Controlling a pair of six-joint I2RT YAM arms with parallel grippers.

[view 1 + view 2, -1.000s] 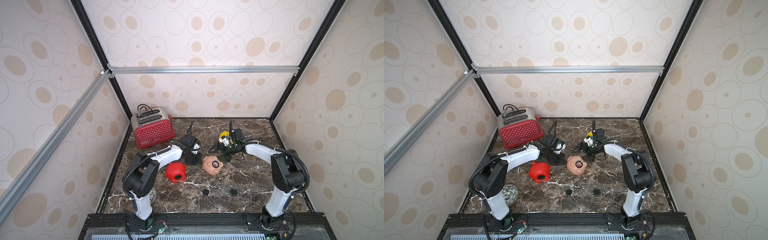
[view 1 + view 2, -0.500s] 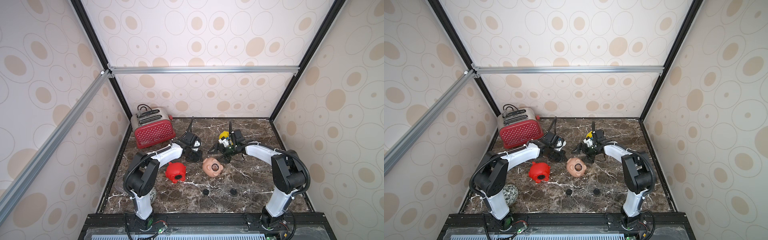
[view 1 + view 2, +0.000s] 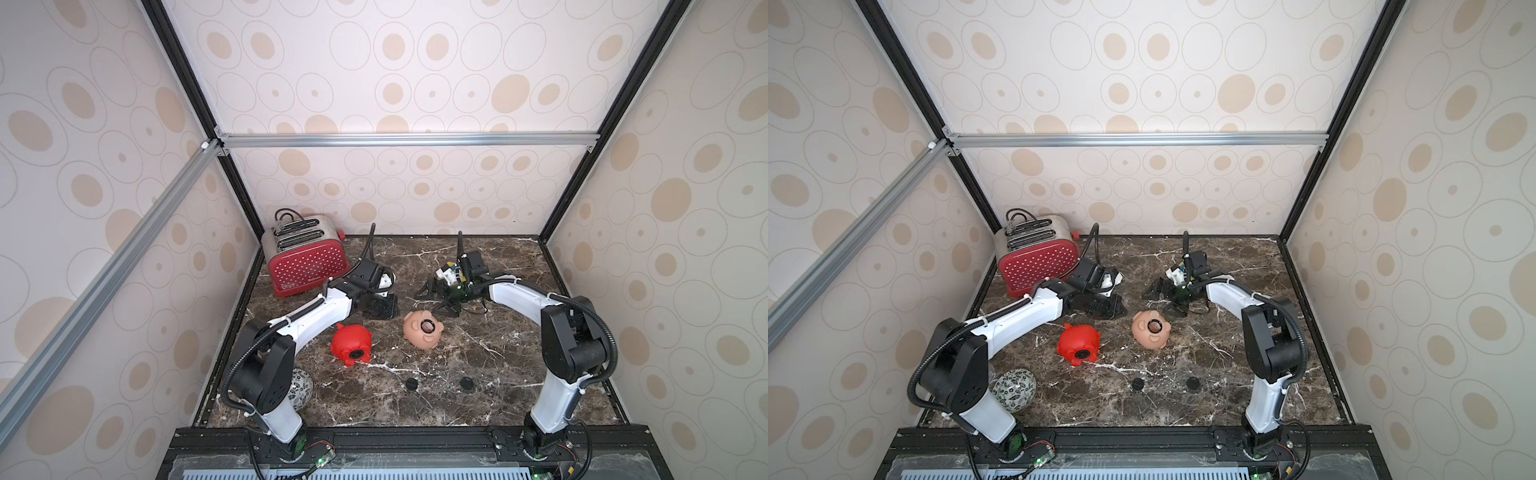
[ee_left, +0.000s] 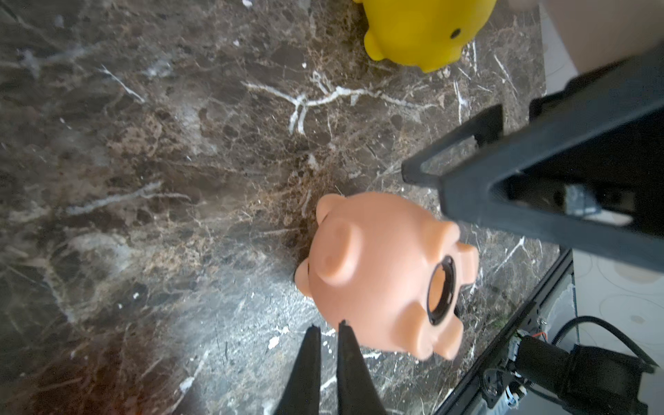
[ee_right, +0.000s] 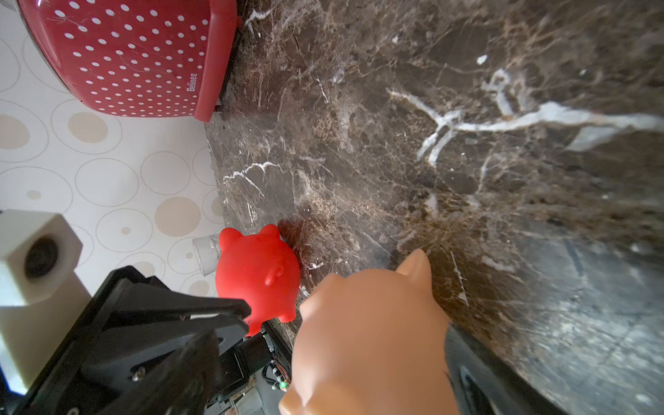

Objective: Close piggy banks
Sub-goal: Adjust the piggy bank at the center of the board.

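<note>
A peach-pink piggy bank (image 3: pixel 417 334) lies belly up mid-table in both top views, its round belly hole uncovered. My right gripper (image 3: pixel 434 300) stands open just behind it; in the right wrist view the pig (image 5: pixel 370 341) fills the space ahead of the spread jaws, untouched. My left gripper (image 4: pixel 328 325) is shut on nothing, tips close beside the peach pig (image 4: pixel 370 273). The red piggy bank (image 3: pixel 352 344) lies on its side, hole facing the front edge. The yellow piggy bank (image 4: pixel 424 32) stands further back, mostly hidden behind the right wrist in both top views.
Two small black round plugs (image 3: pixel 411 383) (image 3: pixel 466 382) lie on the marble near the front. A red polka-dot toaster (image 3: pixel 305 264) stands in the back left corner. A patterned ball (image 3: pixel 1013 388) sits by the left arm's base. Walls enclose three sides.
</note>
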